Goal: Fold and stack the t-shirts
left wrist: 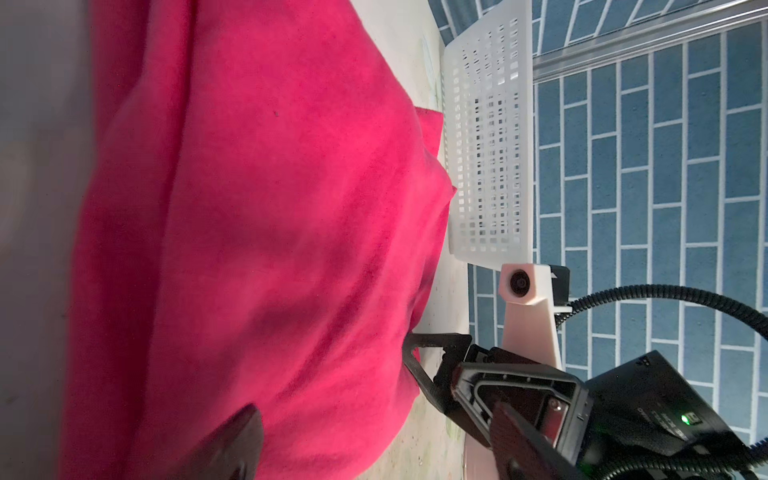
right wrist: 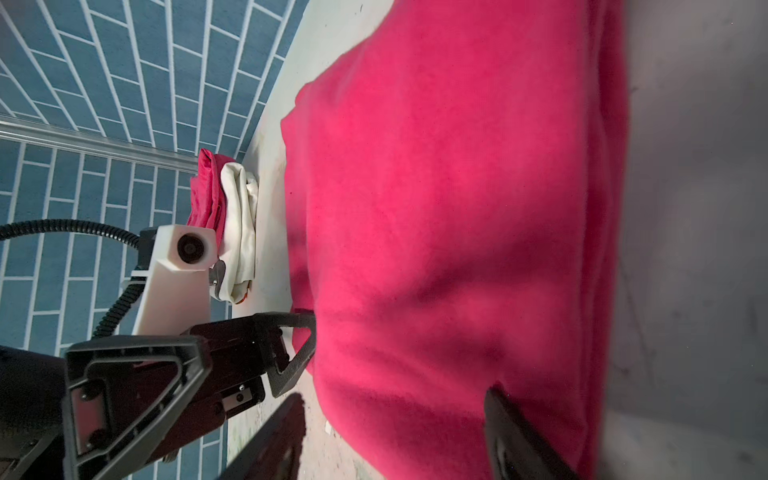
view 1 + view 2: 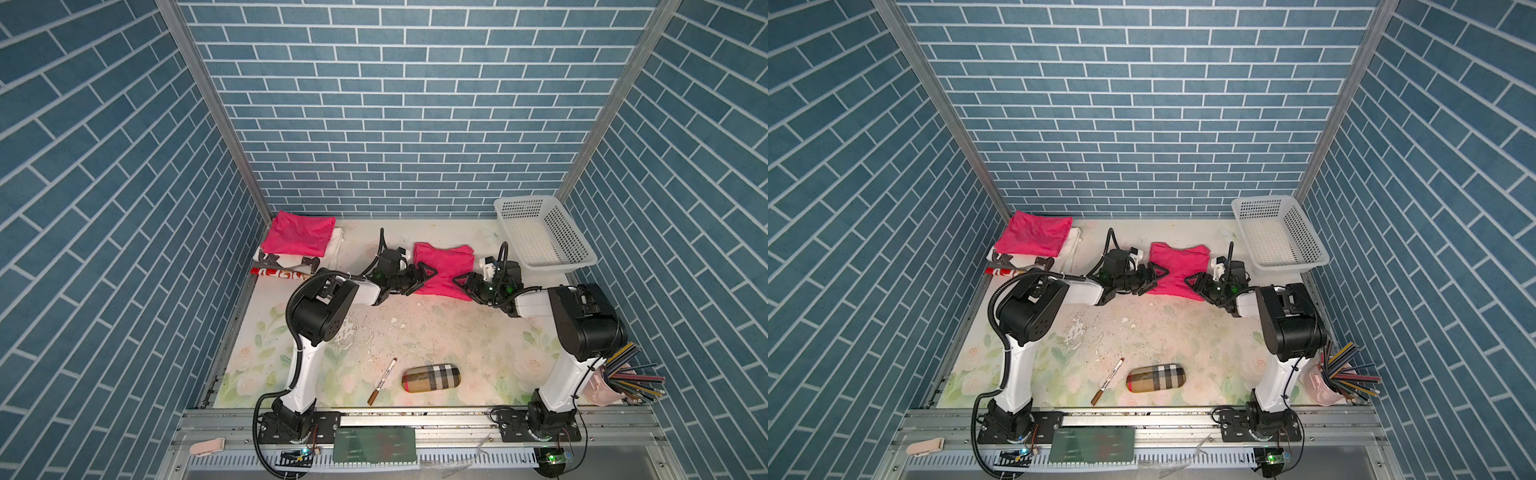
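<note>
Shirts first: in both top views you have one folded pink t-shirt (image 3: 446, 266) lying flat in the middle, toward the back wall. A second pink t-shirt (image 3: 299, 235) lies folded on a white cloth (image 3: 336, 244) in the back left corner, well apart from the first. Your left gripper (image 3: 426, 277) sits at the middle shirt's left edge and your right gripper (image 3: 462, 283) at its right edge. A white basket (image 3: 540, 232) stands at the back right. A plaid case (image 3: 431, 377) and a marker (image 3: 382, 380) lie just beside each other near the front.

In your left wrist view, that gripper's fingers (image 1: 235, 440) stand wide apart with pink fabric lying loose between them. The right gripper's tip is at the shirt's far edge, but you cannot tell whether it touches.

In your right wrist view, its fingers (image 2: 515, 436) are likewise well spread over the shirt, clamping nothing. The left gripper's tip is at the opposite edge, with the corner pile beyond it.
</note>
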Available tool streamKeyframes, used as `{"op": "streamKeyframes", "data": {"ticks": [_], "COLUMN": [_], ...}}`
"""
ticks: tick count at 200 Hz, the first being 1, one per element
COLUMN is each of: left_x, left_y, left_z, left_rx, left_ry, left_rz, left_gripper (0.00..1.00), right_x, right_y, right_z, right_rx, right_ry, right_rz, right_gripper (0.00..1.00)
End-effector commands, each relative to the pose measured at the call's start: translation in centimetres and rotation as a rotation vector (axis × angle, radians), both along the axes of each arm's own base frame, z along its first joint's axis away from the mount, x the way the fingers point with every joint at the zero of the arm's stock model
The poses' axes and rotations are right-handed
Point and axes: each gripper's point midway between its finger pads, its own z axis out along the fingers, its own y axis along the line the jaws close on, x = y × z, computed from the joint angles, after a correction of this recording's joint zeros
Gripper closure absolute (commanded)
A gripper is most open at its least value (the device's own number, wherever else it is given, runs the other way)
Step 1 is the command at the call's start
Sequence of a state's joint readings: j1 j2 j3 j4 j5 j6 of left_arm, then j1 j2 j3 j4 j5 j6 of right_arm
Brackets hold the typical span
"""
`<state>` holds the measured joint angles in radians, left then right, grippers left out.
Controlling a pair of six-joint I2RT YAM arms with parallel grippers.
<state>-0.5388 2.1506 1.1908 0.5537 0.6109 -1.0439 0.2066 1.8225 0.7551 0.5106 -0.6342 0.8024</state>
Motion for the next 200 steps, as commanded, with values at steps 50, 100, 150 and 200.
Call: {"op": "streamKeyframes", "data": {"ticks": [50,100,150,200], "left_x": [4.6,8.0,9.8,10.4], "left_y": [2.5,5.7,7.5,4.0], "left_z": [8.2,11.7,10.7,7.4], "left_rx": [0.343,0.762,0.725,0.634], "left_ry": [-0.340,-0.590,-0.485,-0.396], "left_rz": [0.098,0.224,0.204,0.056], "left_gripper": [0.12,0.12,0.12,0.12], "right_x": [7.8,12.2,12.4,12.5], "right_y": [-5.1,-6.0,-5.7,-4.9], "right_z": [6.7,3.5,0.8,0.3], "right_rx": [-0.260,-0.384,-0.393,-0.353], "right_ry": [-0.167,-0.156,-0.126,-0.133], "right_rz": [-0.089,-0.075,-0.032,-0.007], "right_gripper": [0.20,0.32,0.46,0.72]}}
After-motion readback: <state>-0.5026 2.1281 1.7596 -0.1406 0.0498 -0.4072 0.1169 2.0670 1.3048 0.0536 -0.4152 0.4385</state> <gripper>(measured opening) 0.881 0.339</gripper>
